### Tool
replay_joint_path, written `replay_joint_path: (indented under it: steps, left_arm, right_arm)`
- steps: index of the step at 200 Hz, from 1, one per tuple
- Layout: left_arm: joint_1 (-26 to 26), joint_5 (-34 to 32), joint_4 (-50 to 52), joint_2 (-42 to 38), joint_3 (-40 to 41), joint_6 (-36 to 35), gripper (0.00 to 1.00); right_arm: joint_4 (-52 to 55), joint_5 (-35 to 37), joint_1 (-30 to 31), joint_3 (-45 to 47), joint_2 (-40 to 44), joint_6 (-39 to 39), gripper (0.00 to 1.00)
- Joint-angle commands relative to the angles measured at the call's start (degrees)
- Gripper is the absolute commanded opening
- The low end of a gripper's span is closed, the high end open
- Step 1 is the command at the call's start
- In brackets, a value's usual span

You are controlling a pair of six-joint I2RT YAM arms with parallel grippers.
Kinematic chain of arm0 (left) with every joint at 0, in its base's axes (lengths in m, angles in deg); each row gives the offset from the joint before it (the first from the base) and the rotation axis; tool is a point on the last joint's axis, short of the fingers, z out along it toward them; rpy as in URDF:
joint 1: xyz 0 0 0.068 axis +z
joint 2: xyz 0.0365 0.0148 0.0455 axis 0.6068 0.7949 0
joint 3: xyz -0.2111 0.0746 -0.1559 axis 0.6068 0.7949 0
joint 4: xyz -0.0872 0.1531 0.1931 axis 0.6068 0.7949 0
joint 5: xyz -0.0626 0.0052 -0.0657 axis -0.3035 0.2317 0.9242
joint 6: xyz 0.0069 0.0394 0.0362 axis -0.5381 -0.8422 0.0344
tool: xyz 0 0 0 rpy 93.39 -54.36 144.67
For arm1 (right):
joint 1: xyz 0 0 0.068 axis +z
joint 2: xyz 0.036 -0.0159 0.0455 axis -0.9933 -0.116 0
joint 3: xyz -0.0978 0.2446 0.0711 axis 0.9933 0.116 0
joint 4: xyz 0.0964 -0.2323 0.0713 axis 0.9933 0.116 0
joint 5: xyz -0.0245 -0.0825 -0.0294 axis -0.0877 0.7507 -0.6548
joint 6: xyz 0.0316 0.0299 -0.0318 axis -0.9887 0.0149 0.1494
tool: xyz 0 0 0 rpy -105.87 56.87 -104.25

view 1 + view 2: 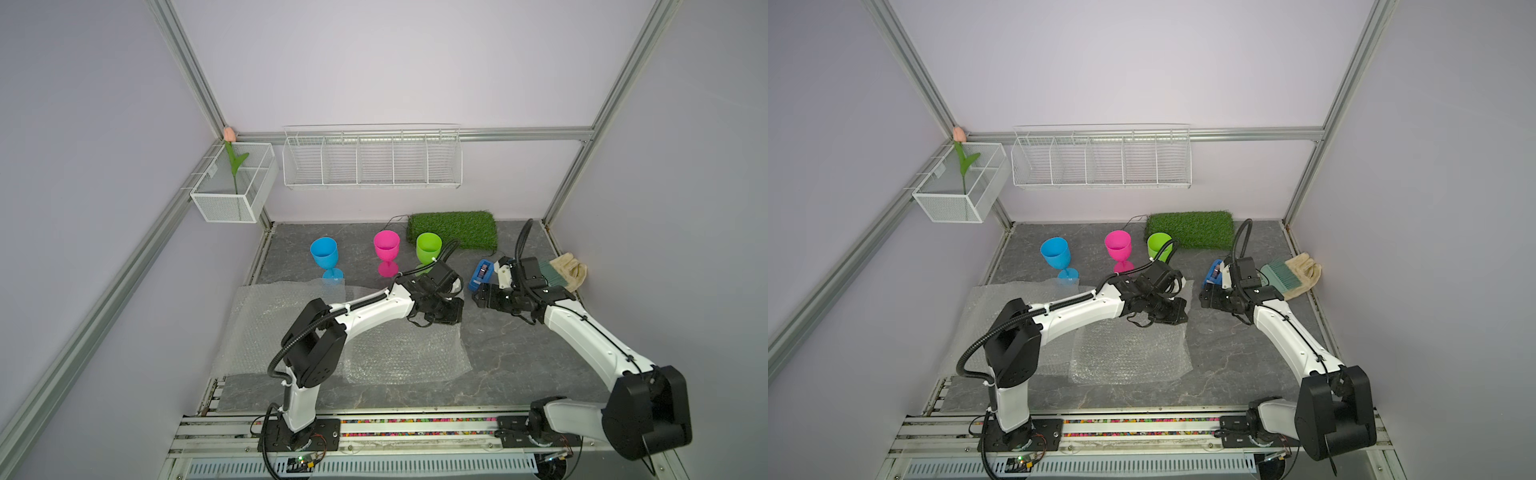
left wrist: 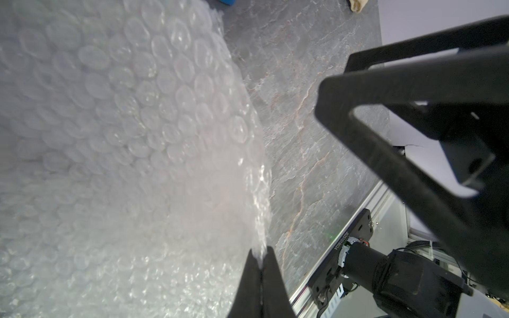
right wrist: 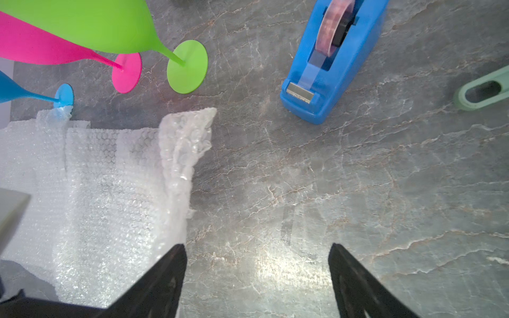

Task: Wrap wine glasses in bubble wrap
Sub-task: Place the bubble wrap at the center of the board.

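Note:
Three wine glasses stand upright in a row at the back: blue (image 1: 324, 253), hot pink (image 1: 386, 247) and lime green (image 1: 428, 247); the right wrist view shows their feet, the green one (image 3: 187, 66) nearest. Two overlapping sheets of bubble wrap (image 1: 407, 353) lie on the table in front of them. My left gripper (image 2: 260, 253) is shut on the right sheet's edge, which rises a little off the table. My right gripper (image 3: 257, 247) hangs open over bare table just right of that edge (image 3: 187, 143), holding nothing.
A blue tape dispenser (image 1: 482, 274) sits right behind the right gripper. A mint-handled brush (image 1: 552, 276) and a beige glove (image 1: 573, 270) lie at the right edge. A green grass mat (image 1: 453, 228) is at the back. A wire rack (image 1: 372, 158) and a mesh basket (image 1: 232, 187) hang on the walls.

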Motion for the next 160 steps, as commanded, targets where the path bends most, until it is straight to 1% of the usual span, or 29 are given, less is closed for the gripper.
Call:
replay_joint_path:
  steps: [1,14,21,29,54,68,125,147,160]
  left_arm:
    - [-0.5,-0.5,0.7,-0.3,-2.9,0.5,0.17]
    - [-0.3,-4.1,3.4,-2.0,-2.8,-1.3,0.3]
    - [-0.2,-6.1,5.1,-3.2,-2.6,-2.3,0.34]
    - [0.2,-8.3,6.8,-4.7,-2.1,-3.1,0.35]
    - [2.3,-16.1,10.8,-9.7,1.5,-5.3,0.36]
    - [4.5,-19.0,13.2,-12.4,4.5,-5.5,0.36]
    - [15.6,-24.8,17.8,-22.7,20.4,-6.9,0.36]
    - [20.5,-24.6,17.6,-25.5,25.5,-7.7,0.36]
    - [23.0,-24.1,17.2,-26.8,27.8,-8.3,0.36]
  right_arm:
    - [1.4,-1.9,-0.2,2.8,0.4,-0.5,0.84]
    - [1.3,-2.6,-0.2,3.5,0.7,-0.6,0.84]
    - [1.2,-3.1,-0.2,3.9,0.7,-0.7,0.84]
    - [0.9,-4.1,-0.2,4.2,0.5,-0.7,0.84]
    - [-0.9,-8.2,0.0,5.4,-1.7,-1.1,0.83]
    - [-0.7,-9.0,0.7,5.7,-3.6,-1.3,0.82]
    - [1.5,-6.4,3.6,9.4,-6.6,-2.1,0.7]
    - [1.5,-5.8,4.4,11.3,-6.6,-2.9,0.65]
    - [1.2,-6.0,4.7,12.1,-6.4,-3.3,0.59]
